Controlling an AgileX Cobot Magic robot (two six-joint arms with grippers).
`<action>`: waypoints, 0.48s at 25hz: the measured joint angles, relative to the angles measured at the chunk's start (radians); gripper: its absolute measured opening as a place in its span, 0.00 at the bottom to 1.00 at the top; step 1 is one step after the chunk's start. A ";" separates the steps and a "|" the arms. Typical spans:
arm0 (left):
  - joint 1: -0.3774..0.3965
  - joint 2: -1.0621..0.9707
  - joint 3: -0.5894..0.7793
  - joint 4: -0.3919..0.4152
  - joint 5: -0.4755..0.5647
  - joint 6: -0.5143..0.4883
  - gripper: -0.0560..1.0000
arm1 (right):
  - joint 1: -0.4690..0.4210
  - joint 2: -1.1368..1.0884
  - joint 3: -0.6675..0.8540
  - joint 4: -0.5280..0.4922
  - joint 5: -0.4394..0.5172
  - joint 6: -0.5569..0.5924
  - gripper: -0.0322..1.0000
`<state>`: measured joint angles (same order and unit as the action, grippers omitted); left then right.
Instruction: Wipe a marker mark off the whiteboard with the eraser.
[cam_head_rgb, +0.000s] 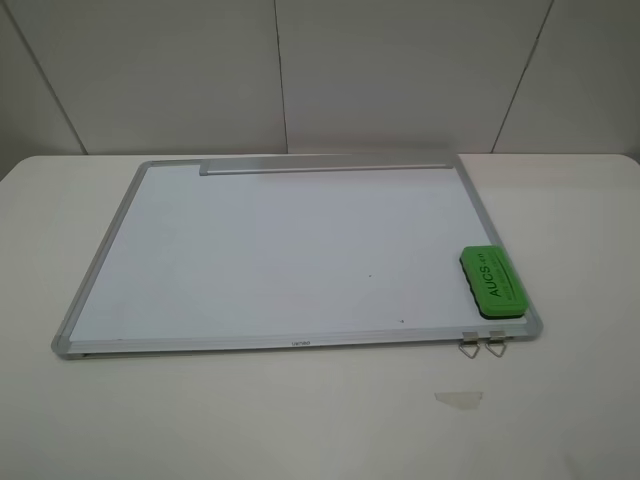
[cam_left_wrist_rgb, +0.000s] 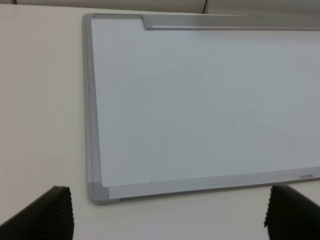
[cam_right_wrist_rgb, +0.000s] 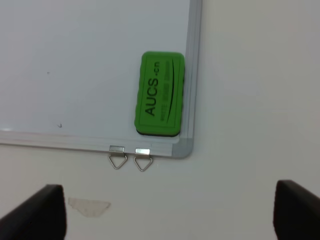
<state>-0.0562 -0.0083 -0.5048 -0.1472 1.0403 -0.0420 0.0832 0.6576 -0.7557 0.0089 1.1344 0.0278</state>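
Note:
The whiteboard (cam_head_rgb: 300, 250) lies flat on the table, its grey tray strip (cam_head_rgb: 325, 166) along the far edge. The green eraser (cam_head_rgb: 493, 282) rests on the board's near right corner, lettering up, partly over the frame. No marker mark shows on the white surface in any view; only tiny dark specks do. In the right wrist view the eraser (cam_right_wrist_rgb: 160, 93) lies ahead of my right gripper (cam_right_wrist_rgb: 170, 215), which is open and apart from it. My left gripper (cam_left_wrist_rgb: 170, 220) is open over the table just off the board's (cam_left_wrist_rgb: 200, 100) near left corner. Neither gripper appears in the exterior high view.
A pale scrap of tape (cam_head_rgb: 458, 399) lies on the table in front of the board's right end. Two metal hanging clips (cam_right_wrist_rgb: 130, 159) stick out from the near frame edge close to the eraser. White wall panels stand behind the table.

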 joint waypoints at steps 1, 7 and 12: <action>0.000 0.000 0.000 0.000 0.000 0.000 0.79 | 0.000 -0.065 0.024 0.000 -0.009 0.000 0.83; 0.000 0.000 0.000 0.000 0.000 0.000 0.79 | 0.000 -0.325 0.182 -0.001 -0.056 -0.037 0.83; 0.000 0.000 0.000 0.000 0.000 0.000 0.79 | 0.000 -0.498 0.226 -0.009 -0.070 -0.044 0.83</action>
<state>-0.0562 -0.0083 -0.5048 -0.1472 1.0403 -0.0420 0.0832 0.1596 -0.5295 0.0000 1.0639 -0.0162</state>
